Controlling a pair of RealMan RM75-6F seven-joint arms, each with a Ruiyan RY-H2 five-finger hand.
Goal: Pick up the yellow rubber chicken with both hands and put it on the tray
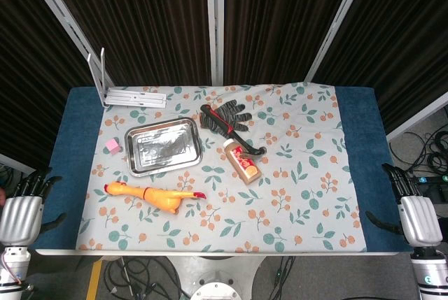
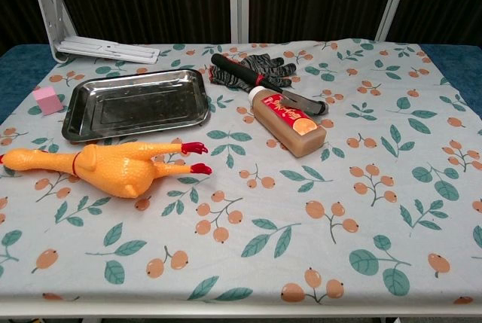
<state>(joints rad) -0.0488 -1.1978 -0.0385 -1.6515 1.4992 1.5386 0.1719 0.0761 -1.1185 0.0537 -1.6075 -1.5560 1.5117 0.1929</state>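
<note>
The chicken lies on its side on the worktop, in the left-front part of the flowered cloth, just in front of the tray and apart from it. Its long axis runs nearly left to right, head toward the left edge, red feet toward the centre, the feet end tilted slightly nearer the robot. The left robot hand sits off the left edge of the worktop, fingers spread and pointing away from the robot, holding nothing; it is level with the chicken's head and clearly the nearer of the two. The right robot hand sits off the right edge, fingers likewise apart and empty, well apart from the chicken with most of the cloth between. Judgement: the task is not yet begun; the right arm has the longer reach, across to the feet end. The tray is empty, so the placing spot is free. Around it lie a pink block, a white rack, a glove with a dark tool across it, and a bottle near centre. The cloth overlies a blue cover; dark curtains close the back, cables trail on the floor.
</note>
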